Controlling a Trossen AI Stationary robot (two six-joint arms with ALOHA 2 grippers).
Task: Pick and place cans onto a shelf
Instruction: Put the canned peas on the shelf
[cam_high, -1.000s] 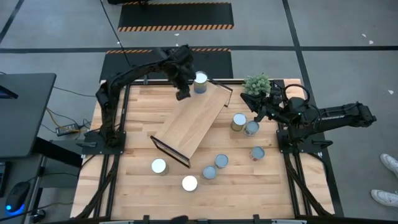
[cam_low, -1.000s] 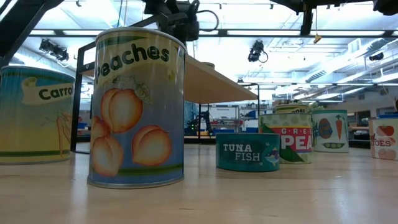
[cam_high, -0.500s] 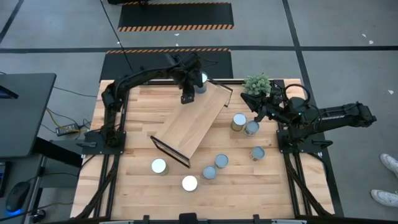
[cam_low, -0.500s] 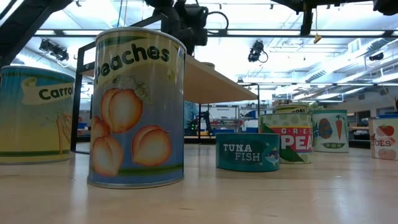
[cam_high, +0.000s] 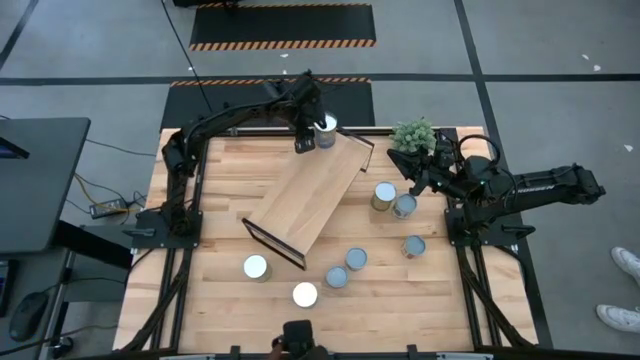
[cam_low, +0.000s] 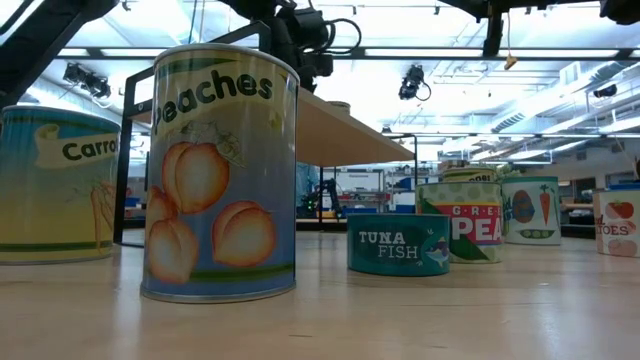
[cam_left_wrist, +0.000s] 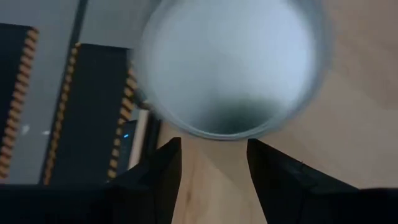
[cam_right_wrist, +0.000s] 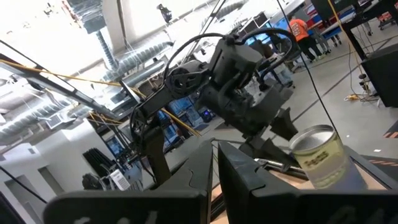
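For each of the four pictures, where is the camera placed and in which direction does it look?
High view: above, straight down on the table, both arms, shelf.
Low view: at tabletop height, level across the cans; the left gripper shows at the top.
Left wrist view: over a can on the shelf, own fingers open below.
Right wrist view: across towards the left gripper, own fingers shut.
Shared: that same can in the high and both wrist views.

from the left wrist, the can (cam_left_wrist: 233, 62) fills the view as a blur, its rim cut off at twelve o'clock. at desk height the carrots can (cam_low: 55, 185) runs off at nine o'clock, and the tomatoes can (cam_low: 620, 222) at three o'clock.
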